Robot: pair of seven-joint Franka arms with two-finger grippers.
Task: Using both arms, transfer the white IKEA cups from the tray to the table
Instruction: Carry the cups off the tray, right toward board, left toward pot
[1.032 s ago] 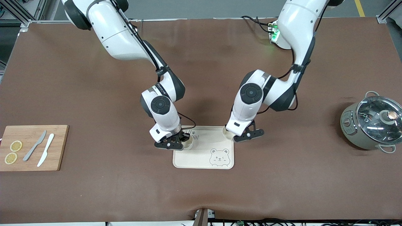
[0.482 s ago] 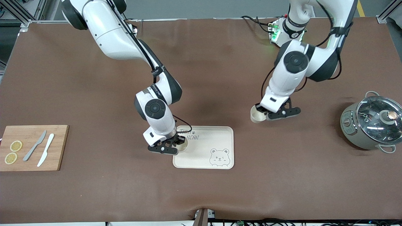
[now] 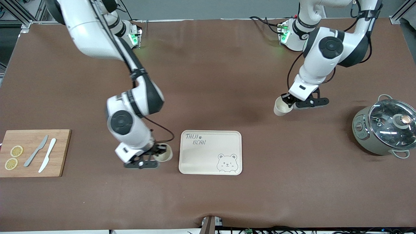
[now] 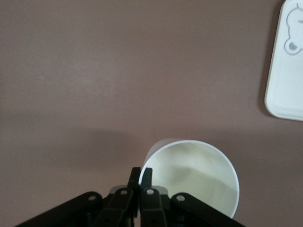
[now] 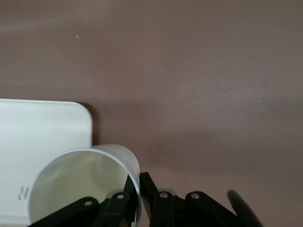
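Surface: I am looking at a brown mat (image 3: 208, 201) covering the whole table, grey floor showing along the robots' edge.
Right gripper (image 3: 152, 156): I am seeing it pinching the rim of one white cup (image 3: 163, 156), one finger inside the wall and one outside, closed tight on it; it is hanging over bare mat just beside the tray (image 3: 210, 152), toward the right arm's end.
Right wrist view: the cup (image 5: 85, 184) is sitting at the fingers (image 5: 127, 195), mouth open to the camera, with the tray corner (image 5: 42, 127) lying just past it.
Left gripper (image 3: 294, 103): I am seeing it gripping the second white cup (image 3: 282, 107) by the rim in the same way, closed on the wall; it is hanging over bare mat between the tray and the pot (image 3: 383, 130), well apart from both.
Left wrist view: that cup (image 4: 194, 177) is tilting off the fingers (image 4: 141, 177), empty inside; the tray edge (image 4: 284, 71) is showing well off from the hand.
Tray: cream, bear print and lettering, nothing standing on it.
Pot: grey-green with a glass lid, resting near the left arm's end.
Cutting board (image 3: 34, 152): wooden, at the right arm's end, carrying two knives (image 3: 42, 154) and two lemon slices (image 3: 13, 157).
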